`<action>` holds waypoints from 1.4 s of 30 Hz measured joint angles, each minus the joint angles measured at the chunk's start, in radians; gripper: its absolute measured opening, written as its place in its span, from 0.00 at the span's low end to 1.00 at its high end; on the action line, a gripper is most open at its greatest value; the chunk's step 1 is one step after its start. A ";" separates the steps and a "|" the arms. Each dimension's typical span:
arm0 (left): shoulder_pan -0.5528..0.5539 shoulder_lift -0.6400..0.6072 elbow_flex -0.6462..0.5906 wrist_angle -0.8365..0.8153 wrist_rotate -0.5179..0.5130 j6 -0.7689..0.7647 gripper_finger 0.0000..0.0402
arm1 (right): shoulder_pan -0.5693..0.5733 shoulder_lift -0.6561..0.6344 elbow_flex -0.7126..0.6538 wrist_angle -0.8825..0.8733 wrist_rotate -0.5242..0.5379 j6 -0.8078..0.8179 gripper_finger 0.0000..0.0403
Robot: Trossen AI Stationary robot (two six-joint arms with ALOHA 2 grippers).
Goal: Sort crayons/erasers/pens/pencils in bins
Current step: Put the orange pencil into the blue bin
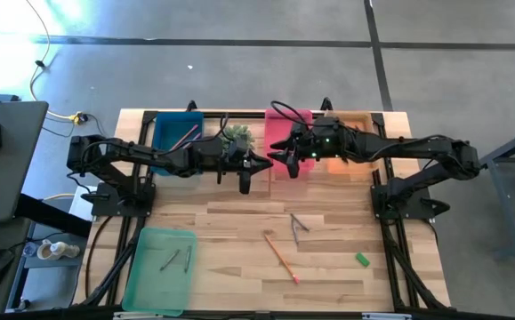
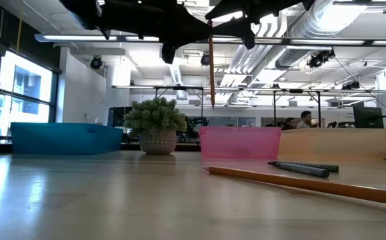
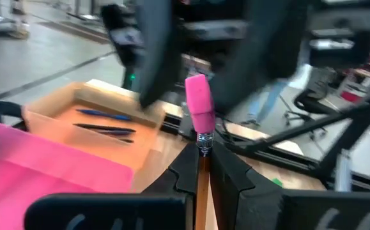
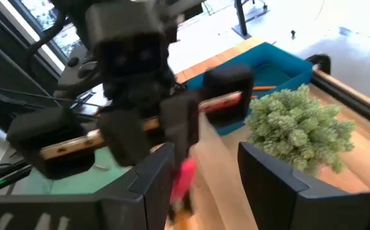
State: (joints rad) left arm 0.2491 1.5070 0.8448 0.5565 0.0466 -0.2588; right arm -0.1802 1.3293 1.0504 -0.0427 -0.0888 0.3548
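Pulling the pink eraser cap off one pencil [image 3: 202, 167] seems to be the step in hand. The left gripper [image 3: 202, 167] is closed on this pencil and holds it upright in the air, pink eraser end upward, between the plant [image 1: 237, 137] and the pink bin [image 1: 291, 130]. In the low view the pencil hangs down well above the table [image 1: 239, 231]. The right gripper [image 4: 200, 167] stands just opposite, its fingers wide apart and holding nothing, with the pink eraser end between them in the right wrist view.

I judge that the next move calls for the right fingers to close on the pink eraser and pull it off for the pink bin, while the left ones keep the pencil for the blue bin.

Other pieces wait on the table: a second pencil [image 1: 280, 256], two dark crayons [image 1: 298, 224], a green eraser [image 1: 361, 260]. The orange bin [image 3: 53, 118] already holds pens, and the green bin [image 1: 159, 268] holds crayons.

No brand, label or writing can be read anywhere.
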 joint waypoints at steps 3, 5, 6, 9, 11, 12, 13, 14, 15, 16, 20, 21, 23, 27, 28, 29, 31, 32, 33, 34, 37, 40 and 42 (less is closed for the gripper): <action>0.002 -0.001 0.000 0.000 -0.032 -0.014 0.02 | 0.000 0.000 0.000 -0.001 -0.024 0.005 0.41; 0.009 -0.001 0.000 -0.001 -0.035 -0.026 0.02 | 0.000 0.000 0.000 0.000 -0.031 0.005 0.41; 0.013 -0.001 0.000 -0.002 -0.033 -0.026 0.02 | 0.000 0.000 0.000 0.000 -0.032 0.005 0.41; 0.014 -0.001 0.000 -0.004 -0.033 -0.026 0.02 | 0.000 0.000 0.000 0.002 -0.033 -0.008 0.41; 0.014 -0.001 0.000 -0.005 -0.033 -0.026 0.02 | 0.000 0.000 0.000 0.002 -0.025 -0.015 0.41; 0.014 -0.001 0.000 -0.005 -0.032 -0.026 0.02 | 0.000 0.000 0.000 0.002 -0.020 -0.016 0.41; 0.014 -0.001 0.000 -0.006 -0.033 -0.026 0.02 | 0.000 0.000 0.000 0.002 -0.017 -0.017 0.41; 0.014 -0.001 0.000 -0.006 -0.033 -0.026 0.02 | 0.000 0.000 0.000 0.002 -0.012 -0.020 0.41; 0.014 -0.001 0.000 -0.006 -0.032 -0.026 0.02 | 0.000 0.000 0.000 0.003 -0.001 -0.023 0.41; 0.014 -0.001 0.000 -0.007 -0.032 -0.026 0.02 | -0.001 0.000 0.000 0.004 0.008 -0.025 0.41; 0.013 -0.001 0.000 -0.007 -0.032 -0.026 0.02 | -0.016 -0.001 0.000 0.013 0.013 -0.044 0.41; 0.013 -0.001 0.000 -0.007 -0.032 -0.026 0.02 | -0.021 -0.001 0.000 0.019 0.013 -0.045 0.41; 0.013 -0.001 0.000 -0.007 -0.033 -0.026 0.02 | -0.031 -0.001 0.000 0.032 0.014 -0.046 0.41; 0.013 -0.001 0.000 -0.010 -0.042 -0.017 0.02 | -0.055 -0.002 0.000 0.074 0.014 -0.046 0.41; 0.013 -0.002 0.000 -0.017 -0.050 -0.017 0.02 | -0.062 -0.005 0.000 0.078 0.014 -0.046 0.41; 0.013 -0.006 0.000 -0.029 -0.061 -0.018 0.02 | -0.068 -0.009 0.000 0.076 0.014 -0.047 0.41; 0.013 -0.023 0.000 -0.064 -0.090 -0.008 0.02 | -0.081 -0.020 0.000 0.078 0.014 -0.050 0.41; 0.013 -0.035 0.000 -0.087 -0.108 0.003 0.02 | -0.087 -0.028 0.000 0.076 0.014 -0.051 0.41; 0.013 -0.050 0.000 -0.120 -0.128 0.012 0.02 | -0.092 -0.035 0.000 0.078 0.014 -0.060 0.41; 0.014 -0.067 0.000 -0.157 -0.151 0.021 0.02 | -0.097 -0.044 0.000 0.077 0.014 -0.070 0.41; 0.029 -0.134 0.000 -0.248 -0.197 0.037 0.02 | -0.111 -0.069 0.000 0.075 0.014 -0.103 0.41; 0.057 -0.214 0.000 -0.343 -0.228 0.035 0.02 | -0.122 -0.087 -0.001 0.068 0.014 -0.134 0.41; 0.078 -0.271 0.000 -0.413 -0.252 0.035 0.02 | -0.128 -0.095 0.000 0.061 0.013 -0.152 0.41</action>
State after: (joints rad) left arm 0.3267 1.2365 0.8452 0.1431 -0.2056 -0.2241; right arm -0.3081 1.2342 1.0500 0.0184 -0.0753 0.2026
